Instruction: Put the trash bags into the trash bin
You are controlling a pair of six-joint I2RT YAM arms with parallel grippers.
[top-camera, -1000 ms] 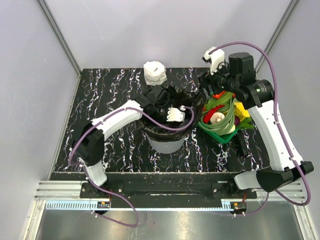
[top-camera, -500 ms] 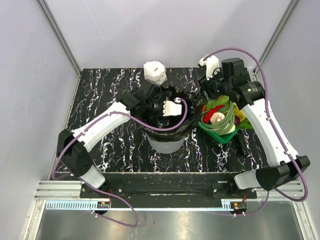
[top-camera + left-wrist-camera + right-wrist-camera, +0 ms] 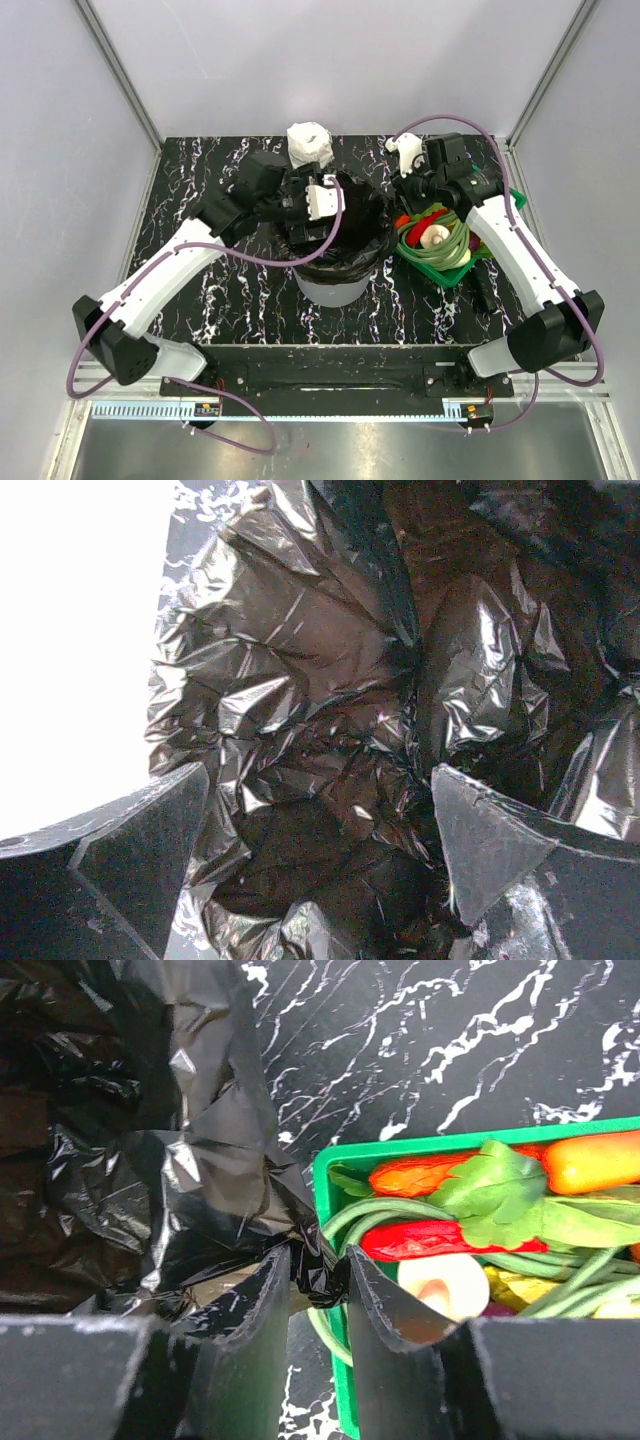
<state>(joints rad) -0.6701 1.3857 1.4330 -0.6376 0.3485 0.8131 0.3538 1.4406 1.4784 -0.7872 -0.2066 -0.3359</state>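
Trash bag (image 3: 350, 215) lines the trash bin (image 3: 330, 291); basket (image 3: 446, 275) right, roll (image 3: 309, 144) seemingly behind.

Bright even light; left-wrist view blown out left (pure white); trash bags (image 3: 300, 680) glinting.

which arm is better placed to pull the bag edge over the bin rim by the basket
Right. The right end effector pinches a fold of the trash bag beside the green basket. The left end effector hangs wide open over the bag inside the trash bin, gripping nothing.
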